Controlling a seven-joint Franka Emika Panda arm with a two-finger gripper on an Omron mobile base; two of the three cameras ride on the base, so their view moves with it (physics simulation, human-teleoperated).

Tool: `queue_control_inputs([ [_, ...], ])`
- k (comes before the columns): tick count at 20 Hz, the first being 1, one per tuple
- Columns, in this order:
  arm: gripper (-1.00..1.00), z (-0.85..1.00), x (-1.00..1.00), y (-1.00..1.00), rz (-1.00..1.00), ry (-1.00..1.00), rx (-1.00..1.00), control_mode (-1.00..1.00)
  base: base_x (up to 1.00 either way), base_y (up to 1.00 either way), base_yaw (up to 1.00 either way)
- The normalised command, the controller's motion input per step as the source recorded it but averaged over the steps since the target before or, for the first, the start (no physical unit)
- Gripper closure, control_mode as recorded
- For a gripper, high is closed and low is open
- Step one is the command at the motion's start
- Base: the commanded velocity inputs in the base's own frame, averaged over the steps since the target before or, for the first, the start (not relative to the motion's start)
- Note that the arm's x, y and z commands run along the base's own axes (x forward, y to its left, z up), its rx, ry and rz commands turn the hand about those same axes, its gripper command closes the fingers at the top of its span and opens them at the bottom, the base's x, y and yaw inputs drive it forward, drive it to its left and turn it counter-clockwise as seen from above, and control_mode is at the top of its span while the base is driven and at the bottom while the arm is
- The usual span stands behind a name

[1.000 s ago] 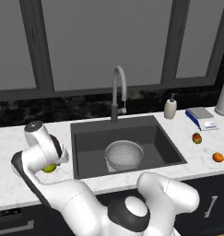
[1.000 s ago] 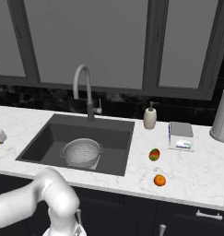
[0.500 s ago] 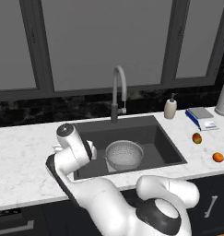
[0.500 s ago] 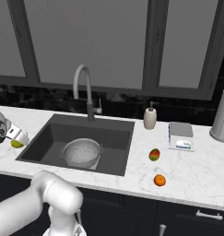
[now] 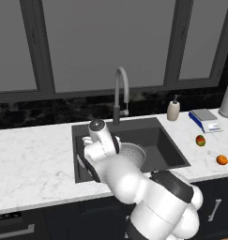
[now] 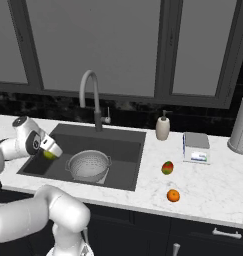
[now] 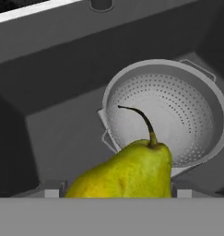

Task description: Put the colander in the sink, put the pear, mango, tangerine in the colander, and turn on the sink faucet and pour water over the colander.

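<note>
My gripper point(image 6: 49, 151) hangs over the left part of the dark sink point(image 6: 124, 146), shut on the yellow-green pear point(image 6: 47, 155). In the hand view the pear point(image 7: 132, 171) sits between the fingertips with its stem pointing at the colander point(image 7: 174, 110) below and beyond. The silver colander point(image 6: 88, 165) point(image 5: 134, 154) stands in the sink basin, empty. On the counter right of the sink lie the red-green mango point(image 6: 167, 167) point(image 5: 200, 140) and the orange tangerine point(image 6: 173, 195) point(image 5: 222, 160). The gooseneck sink faucet point(image 6: 91, 94) point(image 5: 121, 92) arches over the back of the basin; I see no water.
A soap dispenser point(image 6: 163, 128) stands at the sink's back right corner. A small blue-and-white kitchen scale and a tall grey canister point(image 6: 240, 126) sit further right. Dark windows and a black backsplash run behind the white marble counter point(image 5: 31, 164).
The arm has swung to the right, carrying the pear from over the left counter to over the sink's left side, close to the colander.
</note>
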Motion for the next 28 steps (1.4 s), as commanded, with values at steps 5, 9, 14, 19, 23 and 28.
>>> queue_control_inputs([
  [5, 1.0, -0.32, 0.33, -0.79, 0.0, -0.11, 0.0, -1.0, 0.0, 0.0, 0.0],
  [9, 1.0, -0.32, 0.25, -0.66, 0.0, -0.01, 0.0, -1.0, 0.0, 0.0, 0.0],
  [14, 1.0, -0.45, 0.27, -0.38, 0.0, -0.01, 0.0, -1.0, 0.0, 0.0, 0.0],
  [19, 1.0, -0.37, 0.22, -0.24, 0.0, 0.0, 0.0, -1.0, 0.0, 0.0, 0.0],
  [23, 1.0, -0.33, 0.14, -0.08, 0.0, 0.0, 0.0, -1.0, 0.0, 0.0, 0.0],
  [28, 1.0, -0.26, 0.09, 0.0, 0.0, 0.0, 0.0, -1.0, 0.0, 0.0, 0.0],
])
